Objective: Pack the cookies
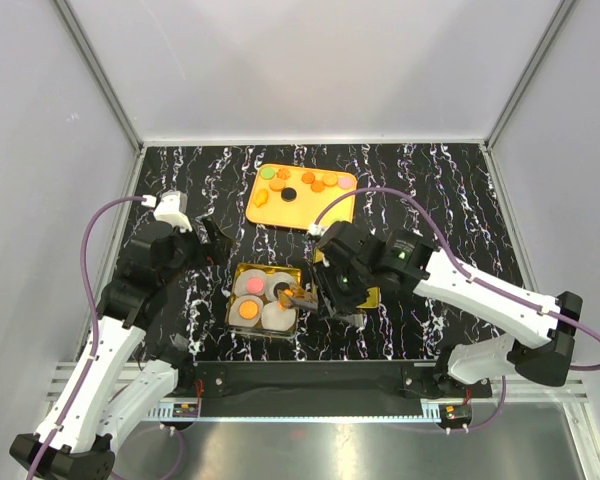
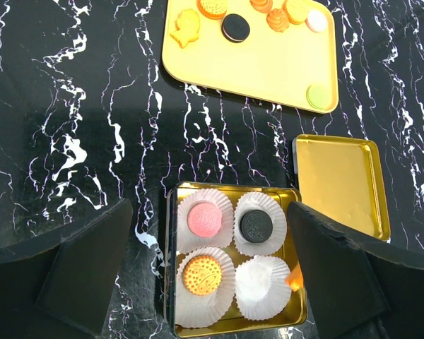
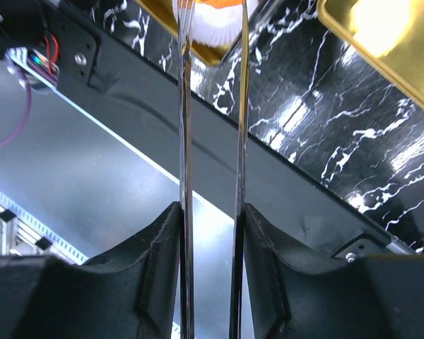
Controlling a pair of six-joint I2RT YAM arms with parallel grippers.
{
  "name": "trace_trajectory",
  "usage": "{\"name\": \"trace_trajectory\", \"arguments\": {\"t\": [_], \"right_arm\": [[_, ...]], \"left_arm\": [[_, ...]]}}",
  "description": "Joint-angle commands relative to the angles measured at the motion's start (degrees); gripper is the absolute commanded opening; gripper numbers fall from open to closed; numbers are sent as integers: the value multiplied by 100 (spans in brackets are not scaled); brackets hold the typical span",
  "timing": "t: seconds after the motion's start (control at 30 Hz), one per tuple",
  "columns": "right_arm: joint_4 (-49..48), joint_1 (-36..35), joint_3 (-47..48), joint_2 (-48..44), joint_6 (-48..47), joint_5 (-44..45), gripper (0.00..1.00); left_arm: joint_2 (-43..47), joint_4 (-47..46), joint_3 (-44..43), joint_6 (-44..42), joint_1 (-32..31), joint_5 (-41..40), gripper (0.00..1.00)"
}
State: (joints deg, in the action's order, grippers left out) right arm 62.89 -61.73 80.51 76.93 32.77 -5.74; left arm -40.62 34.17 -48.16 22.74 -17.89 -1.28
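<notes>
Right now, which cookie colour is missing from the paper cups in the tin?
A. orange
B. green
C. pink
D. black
B: the cups in the tin hold a pink cookie, a black cookie and an orange cookie, while the green cookie lies on the yellow tray.

- The yellow rounded plastic tray (image 1: pixel 335 212) lies at the back of the black marbled bench (image 1: pixel 440 200), with cookies (image 1: pixel 318 180) on its far half.
- The gold metal tin (image 2: pixel 171 282) sits before it, with its flat lid (image 2: pixel 339 183) just to the right.
- Four white paper cups (image 2: pixel 260 282) fill the tin two by two: pink cookie (image 2: pixel 204 219) far left, black cookie (image 2: pixel 256 225) far right, orange cookie (image 2: pixel 202 275) near left.
- The thin metal tweezers (image 3: pixel 240 155) reach over the tin's right edge.
</notes>
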Motion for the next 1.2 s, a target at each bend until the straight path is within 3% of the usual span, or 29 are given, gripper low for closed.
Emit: {"name": "trace_trajectory", "arguments": {"t": [0.0, 1.17], "right_arm": [[-277, -181, -53, -20, 194, -94, 44], [-322, -497, 70, 279, 168, 398, 52]], "left_arm": [[19, -209, 9, 29, 31, -127, 99], [54, -209, 0, 29, 31, -92, 99]]}}
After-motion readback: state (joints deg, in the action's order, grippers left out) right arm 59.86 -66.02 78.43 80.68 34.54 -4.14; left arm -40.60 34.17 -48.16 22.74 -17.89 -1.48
